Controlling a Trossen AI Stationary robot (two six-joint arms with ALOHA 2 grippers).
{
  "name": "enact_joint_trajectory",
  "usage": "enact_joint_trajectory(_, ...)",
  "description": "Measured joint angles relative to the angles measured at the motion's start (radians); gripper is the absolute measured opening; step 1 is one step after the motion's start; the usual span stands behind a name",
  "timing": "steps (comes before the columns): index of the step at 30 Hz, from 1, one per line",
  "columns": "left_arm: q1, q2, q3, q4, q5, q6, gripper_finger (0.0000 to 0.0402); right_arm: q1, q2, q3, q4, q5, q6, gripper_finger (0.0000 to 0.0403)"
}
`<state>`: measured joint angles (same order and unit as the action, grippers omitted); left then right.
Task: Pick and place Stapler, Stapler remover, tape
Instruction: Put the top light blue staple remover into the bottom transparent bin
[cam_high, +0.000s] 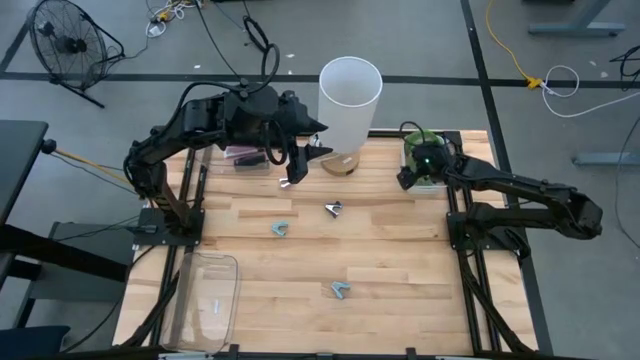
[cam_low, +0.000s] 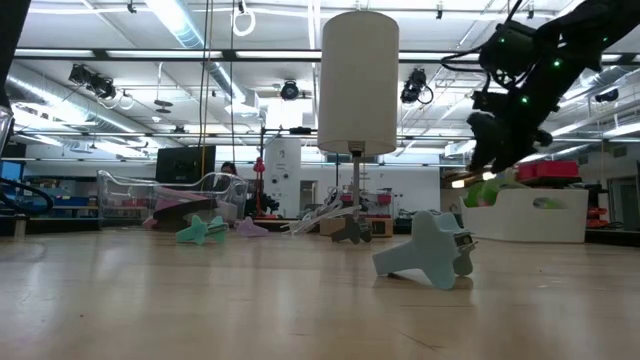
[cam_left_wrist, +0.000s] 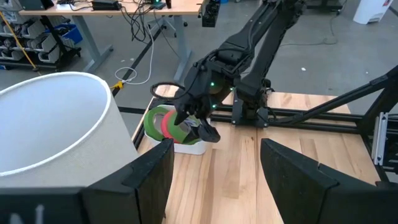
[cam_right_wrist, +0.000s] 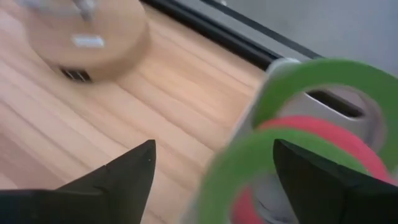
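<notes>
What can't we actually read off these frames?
- Tape rings: right wrist view is motion-blurred, so their contact with the white holder is unreadable.
- Right gripper: the high view is too small to show whether its jaws touch the tape.
- Clear bin: cut off by the high view's bottom edge.
- Items under the left gripper: hidden by the arm.

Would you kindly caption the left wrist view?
Right hand hovers at the tape rings in their white holder.
</notes>
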<state>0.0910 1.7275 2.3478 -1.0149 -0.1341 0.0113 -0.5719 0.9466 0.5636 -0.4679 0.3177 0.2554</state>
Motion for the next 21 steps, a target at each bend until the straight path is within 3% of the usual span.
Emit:
enact_joint_trajectory(6, 0.0, 0.0, 0.0, -0.004, 0.0, 0.001, 0.0241, -0.015, 0.0, 0.0, 0.164, -0.139, 0.052, 0.0327)
enact_joint_trajectory(14, -0.005, 0.0, 0.0, -0.112, 0.0, 0.001, 0.0241, 0.001, -0.003, 0.001, 0.413, -0.598, 0.08, 0.0327)
enact_joint_trajectory(21, -0.026, 0.023, 0.0, -0.293, 0.0, 0.001, 0.0241, 0.059, -0.003, 0.001, 0.38, -0.655, 0.035, 0.0327)
